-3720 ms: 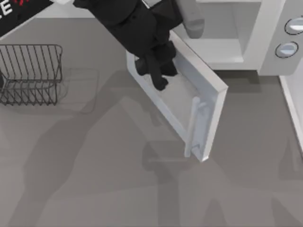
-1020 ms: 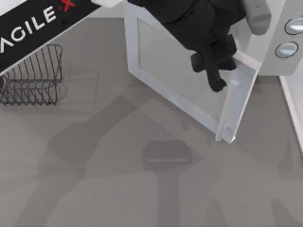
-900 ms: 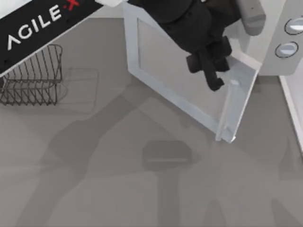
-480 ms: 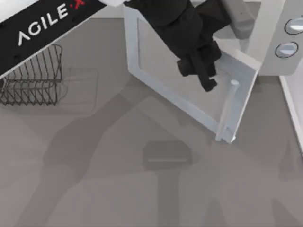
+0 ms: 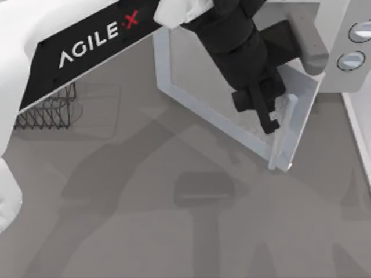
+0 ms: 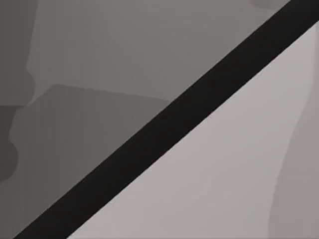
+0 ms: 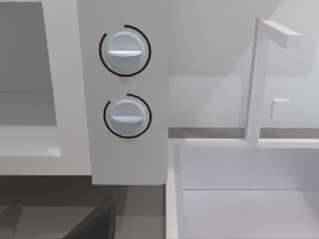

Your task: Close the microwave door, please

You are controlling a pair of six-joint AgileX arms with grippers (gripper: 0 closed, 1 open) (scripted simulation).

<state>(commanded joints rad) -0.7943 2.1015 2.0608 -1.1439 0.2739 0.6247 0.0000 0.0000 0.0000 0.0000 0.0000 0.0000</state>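
From above, the left end effector point(image 5: 271, 119) is pressing against the microwave door point(image 5: 203, 81) beside its handle point(image 5: 283, 130); whether it is clenched or released cannot be told. The door is standing ajar from the microwave point(image 5: 333, 35) at the counter's point(image 5: 116, 220) far right corner, and a wire rack point(image 5: 49, 110) is sitting near the left edge. The right wrist camera is facing the microwave's two knobs point(image 7: 124, 50) and a sink point(image 7: 239, 189).

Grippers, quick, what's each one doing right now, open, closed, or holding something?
Left gripper: against the microwave door beside its handle; holding nothing visible, open or closed cannot be told.
Right gripper: cannot be told.
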